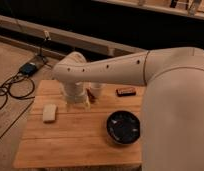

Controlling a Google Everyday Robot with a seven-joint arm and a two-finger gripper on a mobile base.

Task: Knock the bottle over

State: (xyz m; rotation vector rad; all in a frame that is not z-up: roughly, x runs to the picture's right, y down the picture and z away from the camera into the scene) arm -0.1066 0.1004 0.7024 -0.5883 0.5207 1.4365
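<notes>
Bottle (96, 89) looks upright, just right of the claw (78, 101), maybe touching; claw sits well above the bench (70, 145), part open; dark bar (126, 91) further right of the claw, black bowl (123, 127) right and nearer the camera, pale block (49, 112) left; risk: a push too low slides the bottle upright into the bar instead of tipping it.
</notes>
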